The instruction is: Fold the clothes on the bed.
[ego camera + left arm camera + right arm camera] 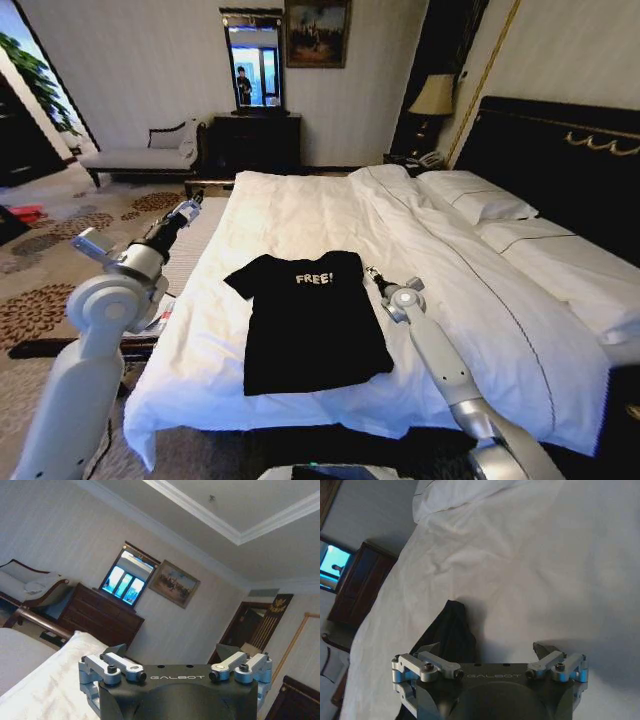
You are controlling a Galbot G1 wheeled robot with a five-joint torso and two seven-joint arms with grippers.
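The clothes, one black T-shirt (310, 322) with white "FREE!" lettering, lie flat on the white bed (300, 205) near its foot. My right gripper (372, 273) hovers low beside the shirt's right sleeve (452, 630). In the right wrist view this gripper (486, 649) is open, with the sleeve under one finger and white duvet (545, 570) beyond. My left gripper (190, 206) is raised off the bed's left side, away from the shirt. In the left wrist view it (172, 650) is open and holds nothing, facing the far wall over a corner of the bed (45, 680).
Pillows (480, 195) and a dark headboard (560, 160) lie to the right. A dark dresser (255, 140) with a mirror (252, 60) and a pale chaise bench (140, 155) stand at the far wall. A lamp (433, 95) stands by the bed. Patterned carpet (60, 250) lies to the left.
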